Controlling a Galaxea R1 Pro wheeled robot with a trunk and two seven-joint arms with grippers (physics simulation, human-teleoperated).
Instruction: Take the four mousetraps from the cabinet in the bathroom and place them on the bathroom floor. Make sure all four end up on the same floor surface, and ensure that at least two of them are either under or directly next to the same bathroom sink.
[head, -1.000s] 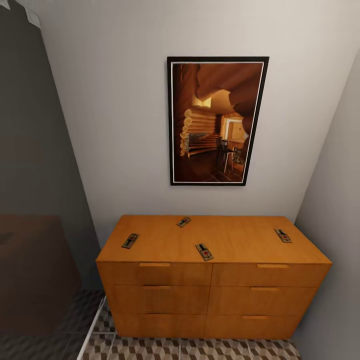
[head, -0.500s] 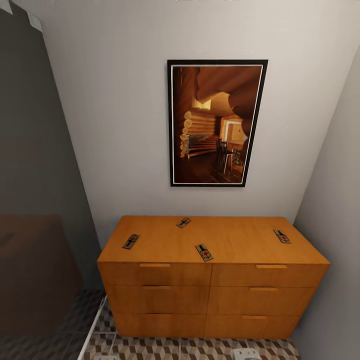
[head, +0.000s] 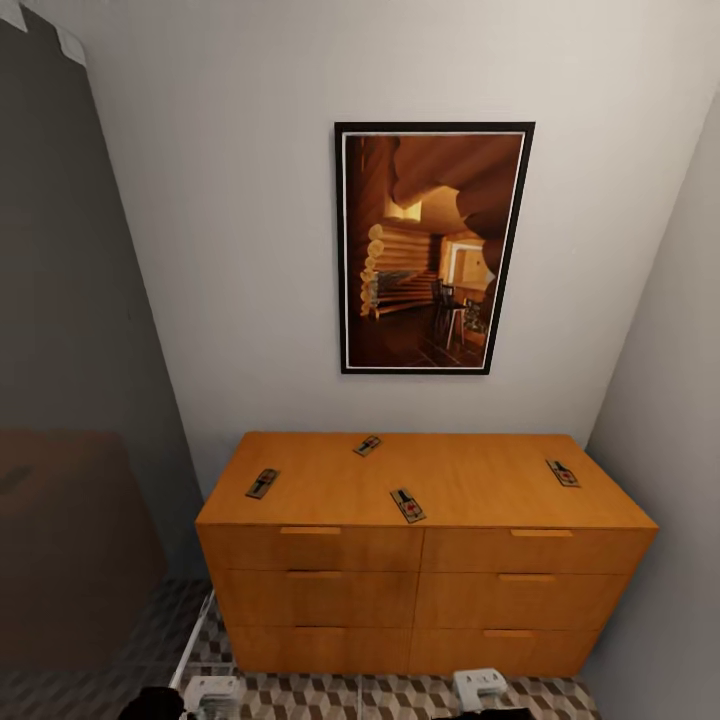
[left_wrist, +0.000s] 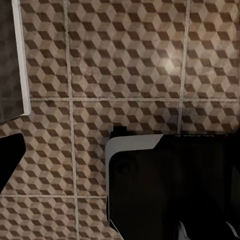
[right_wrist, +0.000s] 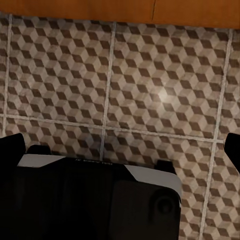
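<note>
**Four mousetraps on the cabinet top**

The orange-brown cabinet (head: 425, 560) fills the lower middle of the head view, standing on the cube-patterned bathroom floor (head: 350, 695). On its flat top lie four mousetraps, well apart: one at the left (head: 261, 484), one at the back (head: 367, 445), one near the front edge (head: 407, 505), one at the right (head: 563, 473).

Four flat tan mousetraps (head: 408, 505) lie well apart on the orange-brown cabinet (head: 470, 480) top.
</note>
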